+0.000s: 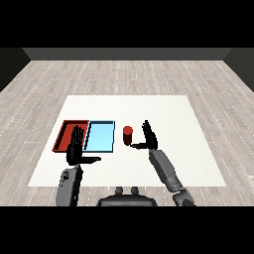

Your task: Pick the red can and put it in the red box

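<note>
**Right hand open beside the red can, trays waiting to the left**

From the head view, the red can stands upright on the white desk, just to the right of the light blue tray and apart from it. The right hand is just beside the can on its right, fingers straight and spread wide, thumb reaching toward the can's lower part; I cannot tell whether the thumb touches it. Nothing is held yet.

The can looks small, stiff and light, with a smooth round wall that I would guess is a little slippery. Being upright and narrow, it could tip if nudged from one side only. The sensible place to take it seems to be around the middle of its side, fingers behind and thumb in front.

The left hand hangs over the near edge of the red tray, fingers straight and open, holding nothing. The red tray lies at the far left, with the light blue tray between it and the can, so the can would have to pass over the blue tray. The left hand, where it hangs now, may crowd the way in.
</note>
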`<state>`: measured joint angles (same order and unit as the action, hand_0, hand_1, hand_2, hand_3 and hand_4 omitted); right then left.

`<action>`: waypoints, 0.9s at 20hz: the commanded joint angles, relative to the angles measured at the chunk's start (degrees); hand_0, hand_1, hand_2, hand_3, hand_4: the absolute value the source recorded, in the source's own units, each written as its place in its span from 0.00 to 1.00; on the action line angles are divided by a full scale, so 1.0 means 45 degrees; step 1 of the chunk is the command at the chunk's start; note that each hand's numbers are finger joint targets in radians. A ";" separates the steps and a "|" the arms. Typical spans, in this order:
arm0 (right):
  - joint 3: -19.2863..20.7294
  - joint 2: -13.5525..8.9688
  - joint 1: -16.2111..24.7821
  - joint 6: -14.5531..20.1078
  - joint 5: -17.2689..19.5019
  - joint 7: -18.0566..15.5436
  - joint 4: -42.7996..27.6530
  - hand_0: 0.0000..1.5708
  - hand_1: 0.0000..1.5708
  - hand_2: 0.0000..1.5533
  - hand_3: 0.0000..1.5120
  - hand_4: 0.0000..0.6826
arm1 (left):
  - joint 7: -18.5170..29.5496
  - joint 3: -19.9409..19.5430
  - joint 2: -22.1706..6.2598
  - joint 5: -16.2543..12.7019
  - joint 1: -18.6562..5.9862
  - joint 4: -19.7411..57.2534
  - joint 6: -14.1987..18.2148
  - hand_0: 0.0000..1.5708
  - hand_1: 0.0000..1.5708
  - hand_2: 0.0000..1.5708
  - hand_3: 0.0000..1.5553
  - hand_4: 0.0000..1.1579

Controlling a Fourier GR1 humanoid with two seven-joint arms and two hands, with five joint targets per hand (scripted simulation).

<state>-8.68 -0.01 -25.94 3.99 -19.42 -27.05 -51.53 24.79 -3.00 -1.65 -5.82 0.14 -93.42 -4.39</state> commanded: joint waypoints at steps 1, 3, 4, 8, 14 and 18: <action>-0.0941 0.0002 -0.1334 0.0357 -0.1615 -0.1351 0.2456 0.00 0.00 0.00 0.00 0.00 | 0.0884 0.0339 0.0280 0.0451 0.0551 0.0230 0.0087 0.00 0.00 0.00 0.00 0.00; -0.2613 0.0002 -0.0967 0.1799 -0.2626 -0.0919 0.1163 0.00 0.00 0.00 0.00 0.00 | -0.0462 -0.0177 -0.0125 -0.0239 -0.0303 0.0010 -0.0011 0.00 0.00 0.00 0.00 0.00; -0.2233 0.0002 -0.0960 0.1814 -0.2405 -0.0560 0.0514 0.00 0.00 0.00 0.00 0.00 | -0.0053 -0.0097 -0.0202 -0.0319 0.0403 -0.0456 -0.0359 0.00 0.00 0.00 0.00 0.00; -0.1971 0.0002 -0.1218 0.1139 -0.2422 -0.0609 0.1331 0.00 0.00 0.00 0.00 0.00 | 0.0359 -0.0527 -0.0466 -0.0367 -0.0402 0.0800 -0.0528 0.00 0.00 0.00 0.00 0.00; -0.2542 0.0002 -0.3350 0.0221 -0.4324 -0.2123 0.4955 0.00 0.00 0.00 0.00 0.00 | 0.0358 -0.0016 0.0030 -0.0368 0.0409 -0.0031 -0.0447 0.00 0.00 0.00 0.00 0.00; -0.2517 0.0002 -0.2677 0.0453 -0.4053 -0.2347 0.4396 0.00 0.00 0.00 0.00 0.00 | 0.0423 -0.0053 -0.0192 -0.0318 0.0716 -0.0440 -0.0615 0.00 0.00 0.00 0.00 0.00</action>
<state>-21.50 0.00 -37.30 7.84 -38.29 -35.62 -35.28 25.77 -3.51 -2.35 -7.17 1.25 -93.97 -6.29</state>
